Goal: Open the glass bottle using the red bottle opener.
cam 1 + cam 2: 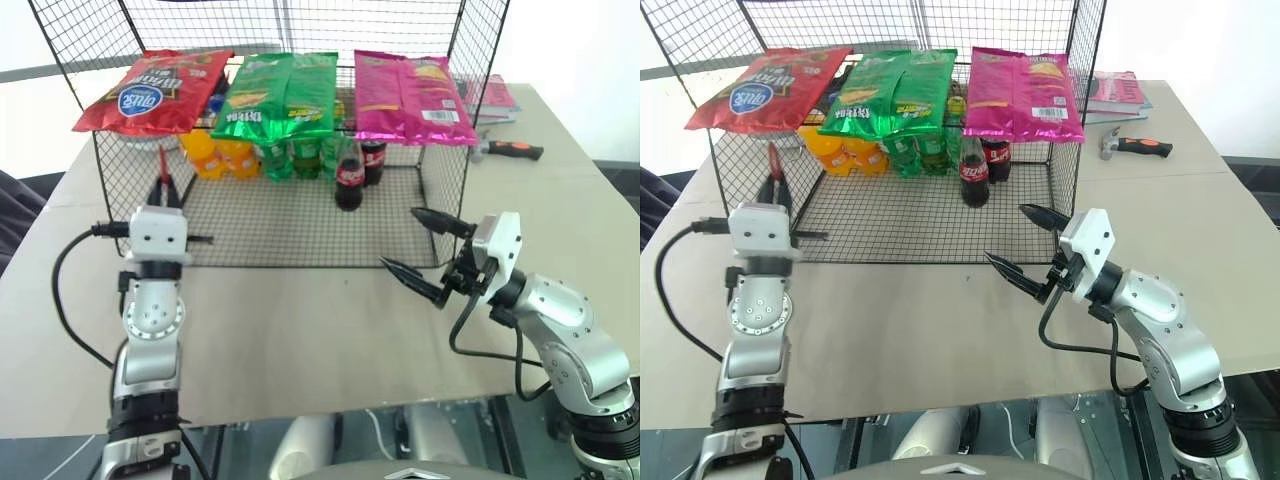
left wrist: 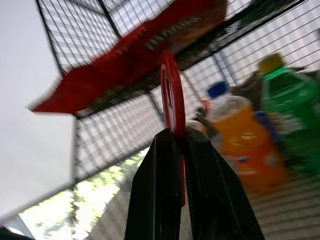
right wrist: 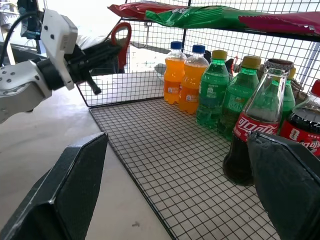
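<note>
Left end effector (image 1: pixel 165 190) clamped on opener (image 1: pixel 163 165) at rack's left end; right end effector (image 1: pixel 428 252) wide open, empty; bottle (image 1: pixel 348 175) inside rack; steady bottle first, then seat ring squarely on cap.

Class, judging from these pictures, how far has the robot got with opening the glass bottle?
Done: the left claw is shut on the red bottle opener. In hand: bringing it over. Left: the glass bottle stands capped on the wire shelf, and the open right claw has not gripped it.

a pale tan table (image 1: pixel 300 330) sits before a white wall (image 1: pixel 580 40), with bright, even light.
</note>
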You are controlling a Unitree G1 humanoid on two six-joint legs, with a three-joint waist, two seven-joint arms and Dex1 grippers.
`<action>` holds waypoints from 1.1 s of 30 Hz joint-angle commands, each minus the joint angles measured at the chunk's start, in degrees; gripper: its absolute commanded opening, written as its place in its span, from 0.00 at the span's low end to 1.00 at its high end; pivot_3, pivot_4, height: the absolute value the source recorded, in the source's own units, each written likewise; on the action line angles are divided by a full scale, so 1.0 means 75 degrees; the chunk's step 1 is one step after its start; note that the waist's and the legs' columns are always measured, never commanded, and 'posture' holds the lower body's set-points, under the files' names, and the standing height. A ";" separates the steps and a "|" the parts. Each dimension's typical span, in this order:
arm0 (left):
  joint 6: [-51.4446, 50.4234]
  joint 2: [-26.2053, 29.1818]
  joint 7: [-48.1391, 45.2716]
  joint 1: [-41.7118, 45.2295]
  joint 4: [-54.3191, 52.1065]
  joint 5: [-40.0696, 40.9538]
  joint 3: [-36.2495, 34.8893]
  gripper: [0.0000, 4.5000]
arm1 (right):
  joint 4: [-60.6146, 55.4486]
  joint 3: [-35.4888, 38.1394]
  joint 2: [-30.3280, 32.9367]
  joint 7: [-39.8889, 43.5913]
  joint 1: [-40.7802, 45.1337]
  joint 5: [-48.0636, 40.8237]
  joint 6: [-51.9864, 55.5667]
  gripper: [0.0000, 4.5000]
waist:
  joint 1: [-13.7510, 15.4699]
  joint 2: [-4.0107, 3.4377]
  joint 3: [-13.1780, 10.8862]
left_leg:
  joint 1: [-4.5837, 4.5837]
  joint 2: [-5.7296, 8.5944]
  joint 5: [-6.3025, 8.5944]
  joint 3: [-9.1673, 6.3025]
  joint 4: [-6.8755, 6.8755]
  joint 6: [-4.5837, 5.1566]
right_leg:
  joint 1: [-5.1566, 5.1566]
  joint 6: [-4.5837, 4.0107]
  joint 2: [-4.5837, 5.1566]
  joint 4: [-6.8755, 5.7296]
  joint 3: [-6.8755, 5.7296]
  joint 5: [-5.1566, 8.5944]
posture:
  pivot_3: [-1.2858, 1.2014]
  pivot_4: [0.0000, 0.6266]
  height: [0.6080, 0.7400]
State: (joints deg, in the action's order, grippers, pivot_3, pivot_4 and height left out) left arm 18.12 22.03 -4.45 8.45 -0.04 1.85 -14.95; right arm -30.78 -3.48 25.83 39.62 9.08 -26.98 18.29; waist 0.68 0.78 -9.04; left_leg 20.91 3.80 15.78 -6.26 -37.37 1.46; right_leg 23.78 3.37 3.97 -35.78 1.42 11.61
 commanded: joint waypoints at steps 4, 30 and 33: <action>-0.2440 0.0145 -0.2539 -0.0859 -0.2772 0.4723 0.0397 0.01 | -0.0075 -0.0108 0.0662 0.0295 0.0050 0.0063 0.0552 1.00 | -0.0063 -0.0001 -0.0001 | -0.0002 -0.0002 0.0008 0.0009 -0.0001 0.0014 | -0.0002 0.0000 -0.0023 -0.0002 0.0006 0.0001 | 0.52 0.24 1.00; -0.7423 0.0803 -0.5992 -0.0226 -0.2719 0.8742 0.1427 0.01 | 0.1173 -0.0107 -0.0300 0.0389 0.2916 -0.4533 0.7169 1.00 | -0.0183 -0.0007 -0.0006 | -0.0002 -0.0006 0.0014 0.0001 -0.0001 0.0028 | -0.0004 -0.0005 -0.0047 0.0008 0.0007 0.0003 | 0.52 0.24 1.00; -0.7467 0.0744 -0.6093 -0.0205 -0.2655 0.8624 0.1484 0.01 | 0.1299 0.0175 -0.0604 -0.0019 0.2978 -0.4922 0.7365 1.00 | -0.0181 -0.0007 -0.0006 | -0.0001 -0.0005 0.0013 0.0001 -0.0001 0.0026 | -0.0004 -0.0004 -0.0045 0.0007 0.0007 0.0002 | 0.52 0.24 1.00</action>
State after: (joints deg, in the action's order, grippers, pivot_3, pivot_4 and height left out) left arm -37.78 27.80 -48.91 6.38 -19.33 66.81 -3.91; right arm -20.79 -4.69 22.01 41.22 30.36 -60.66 72.57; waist -0.68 0.73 -9.08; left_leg 20.90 3.77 15.86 -6.25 -37.38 1.64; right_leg 23.75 3.34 3.65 -35.73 1.48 11.63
